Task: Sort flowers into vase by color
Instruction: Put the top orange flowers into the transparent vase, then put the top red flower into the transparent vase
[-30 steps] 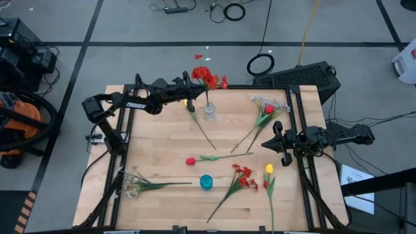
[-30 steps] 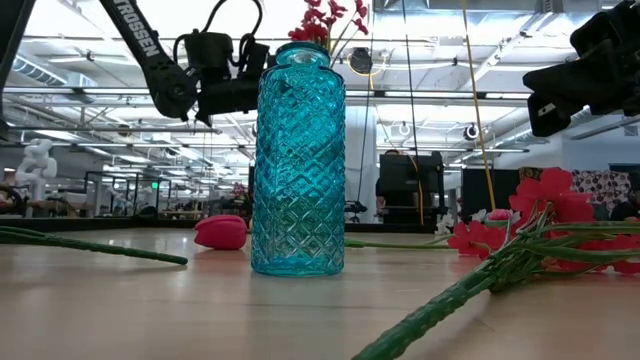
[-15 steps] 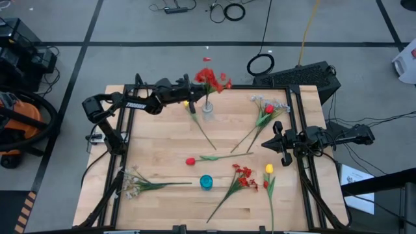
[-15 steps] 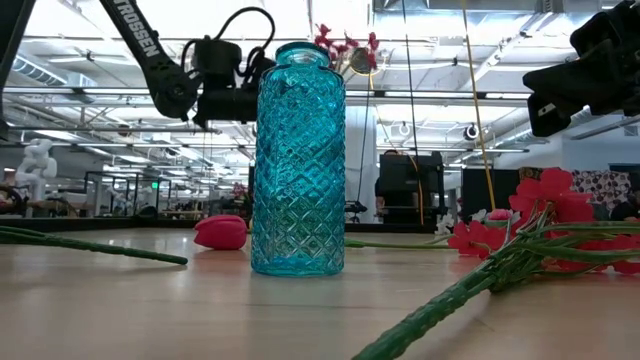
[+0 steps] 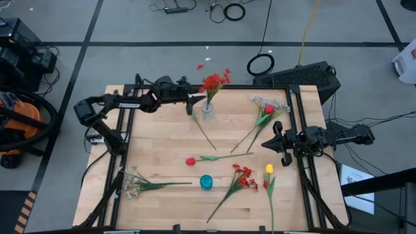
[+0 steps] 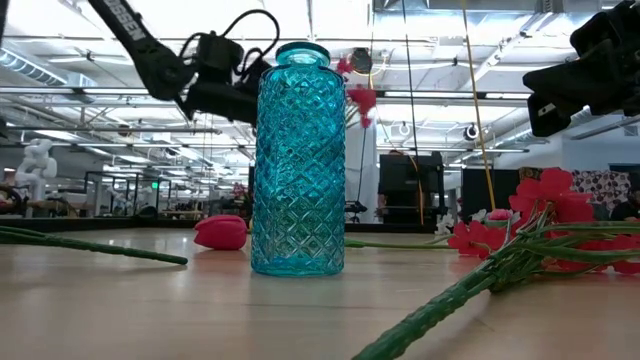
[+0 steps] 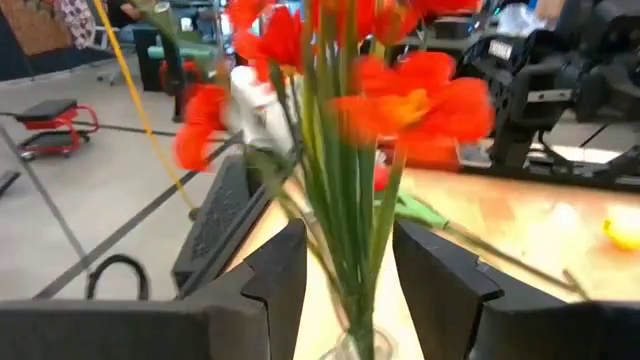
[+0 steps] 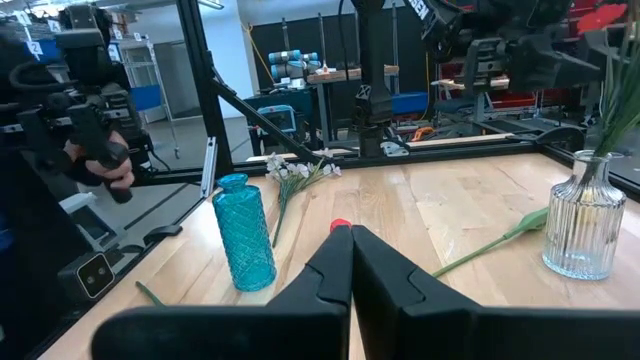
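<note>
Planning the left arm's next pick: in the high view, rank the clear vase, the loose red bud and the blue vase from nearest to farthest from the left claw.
1. Clear vase, right beside the left claw, far edge.
2. Red bud, mid-table.
3. Blue vase, near edge.

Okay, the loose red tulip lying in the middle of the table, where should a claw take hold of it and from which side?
Grip the red tulip by its thin green stalk, just past the bloom, coming straight down from above. The stem lies flat on the table with bare wood on either side, so fingers probably straddle it best crosswise.
</note>
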Motion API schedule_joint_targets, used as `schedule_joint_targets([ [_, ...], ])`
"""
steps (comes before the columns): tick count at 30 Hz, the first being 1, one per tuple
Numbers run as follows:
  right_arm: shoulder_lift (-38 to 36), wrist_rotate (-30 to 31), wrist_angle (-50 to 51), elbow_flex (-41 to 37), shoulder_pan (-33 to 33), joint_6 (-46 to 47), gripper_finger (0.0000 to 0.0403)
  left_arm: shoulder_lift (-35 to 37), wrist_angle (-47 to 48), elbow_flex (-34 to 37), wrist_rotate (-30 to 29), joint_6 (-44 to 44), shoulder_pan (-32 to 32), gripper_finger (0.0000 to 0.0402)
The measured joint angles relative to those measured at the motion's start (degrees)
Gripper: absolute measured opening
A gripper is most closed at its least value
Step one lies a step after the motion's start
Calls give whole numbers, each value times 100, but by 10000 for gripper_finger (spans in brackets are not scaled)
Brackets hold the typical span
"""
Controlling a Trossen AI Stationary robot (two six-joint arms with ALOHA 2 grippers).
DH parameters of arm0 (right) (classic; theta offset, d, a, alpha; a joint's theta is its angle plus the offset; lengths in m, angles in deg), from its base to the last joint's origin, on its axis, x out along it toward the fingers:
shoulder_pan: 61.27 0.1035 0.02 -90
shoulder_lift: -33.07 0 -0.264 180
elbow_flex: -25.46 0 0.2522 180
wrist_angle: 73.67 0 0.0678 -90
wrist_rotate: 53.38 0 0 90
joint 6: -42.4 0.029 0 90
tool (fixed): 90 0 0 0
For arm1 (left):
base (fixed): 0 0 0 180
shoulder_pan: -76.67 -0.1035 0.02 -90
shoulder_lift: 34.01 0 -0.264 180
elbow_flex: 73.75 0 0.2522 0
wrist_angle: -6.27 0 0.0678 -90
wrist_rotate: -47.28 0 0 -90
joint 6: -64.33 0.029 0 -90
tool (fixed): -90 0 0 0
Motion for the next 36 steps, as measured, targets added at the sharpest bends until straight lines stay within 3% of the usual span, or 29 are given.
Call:
schedule_joint_targets([
  [10,2,0,0,1,-1,0,0,1000,1721,0,-138,492,-136,157],
  [22,2,0,2,0,0,2,0,1860,3797,0,-1443,361,-86,157],
  [29,2,0,0,0,-2,0,0,2247,5230,0,-2369,-1217,101,157],
  [36,2,13,-12,0,0,0,0,2433,6970,0,-2521,-3602,392,157],
])
